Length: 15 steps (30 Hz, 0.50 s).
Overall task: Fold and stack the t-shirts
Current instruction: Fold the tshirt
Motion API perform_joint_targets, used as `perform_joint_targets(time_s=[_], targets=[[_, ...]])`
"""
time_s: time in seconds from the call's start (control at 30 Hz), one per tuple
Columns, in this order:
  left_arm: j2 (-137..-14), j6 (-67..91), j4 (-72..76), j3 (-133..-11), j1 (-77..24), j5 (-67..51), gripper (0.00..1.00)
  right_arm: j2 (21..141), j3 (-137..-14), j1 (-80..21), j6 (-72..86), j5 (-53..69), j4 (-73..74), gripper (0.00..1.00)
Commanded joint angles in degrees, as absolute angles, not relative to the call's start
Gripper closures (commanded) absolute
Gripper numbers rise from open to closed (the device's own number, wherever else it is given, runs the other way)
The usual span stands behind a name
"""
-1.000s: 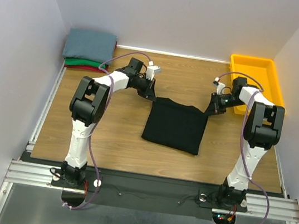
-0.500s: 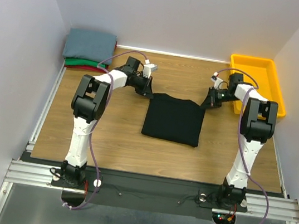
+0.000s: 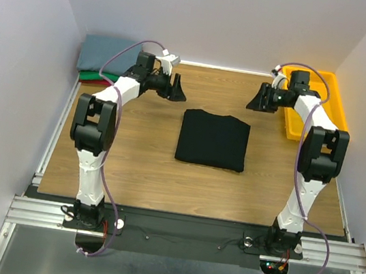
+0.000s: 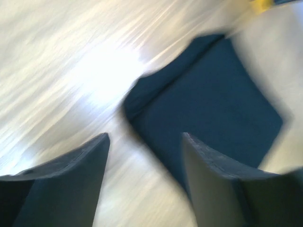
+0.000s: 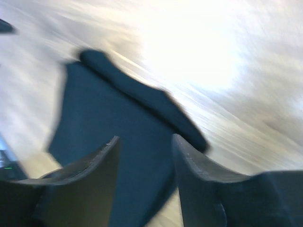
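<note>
The black t-shirt (image 3: 213, 139) lies folded into a neat rectangle on the wooden surface (image 3: 131, 160), flat, on the near side of both hands and between them. The left hand (image 3: 176, 94) is off the shirt's far left corner, apart from the cloth. Its two fingers stand spread with nothing between them. The right hand (image 3: 253, 103) is off the far right corner, also clear of the cloth, its fingers parted and empty too

In the left wrist view, which is blurred, the black t-shirt (image 4: 208, 99) shows ahead and to the right of the open left hand (image 4: 144, 142), with a thicker folded edge along its upper-left side. The right wrist view is blurred as well: there the black t-shirt (image 5: 113, 118) lies ahead and to the left of the open right hand (image 5: 145, 140)

Out beyond the left hand, in the far left corner, sits a stack of folded shirts: the grey-blue t-shirt (image 3: 110, 54) on top, the green t-shirt (image 3: 96, 75) under it, and the red t-shirt (image 3: 92, 81) at the bottom, only its edge showing. Just behind the right hand, the yellow bin (image 3: 325, 86) stands at the far right of the surface
</note>
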<state>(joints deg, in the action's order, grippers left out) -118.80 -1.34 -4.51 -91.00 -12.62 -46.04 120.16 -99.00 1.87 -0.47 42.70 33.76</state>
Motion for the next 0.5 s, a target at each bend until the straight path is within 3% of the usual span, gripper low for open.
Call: perform_joint_targets(time_s=[0.0, 0.1, 0.13, 0.2, 0.47], targets=[[-113.11, 9.82, 10.69, -86.94, -16.43, -54.4, 0.24, 117.59, -97.65, 0.36, 10.01, 53.07, 26.46, 0.59], [-114.87, 17.11, 18.08, -84.91, -18.19, -55.81, 0.3, 119.79, -94.23, -2.28, 12.21, 56.33, 24.35, 0.7], [-117.22, 20.44, 22.63, -84.73, -19.41, -57.55, 0.38, 120.58, -93.44, -2.81, 13.52, 56.6, 22.87, 0.73], [-121.71, 27.23, 25.39, -85.43, -20.56, -58.53, 0.44, 123.12, -91.41, -3.86, 14.06, 56.34, 21.36, 0.78], [-132.71, 37.17, 34.98, -87.18, -21.01, -54.5, 0.51, 133.14, -93.07, -3.17, 11.96, 50.28, 18.72, 0.81]])
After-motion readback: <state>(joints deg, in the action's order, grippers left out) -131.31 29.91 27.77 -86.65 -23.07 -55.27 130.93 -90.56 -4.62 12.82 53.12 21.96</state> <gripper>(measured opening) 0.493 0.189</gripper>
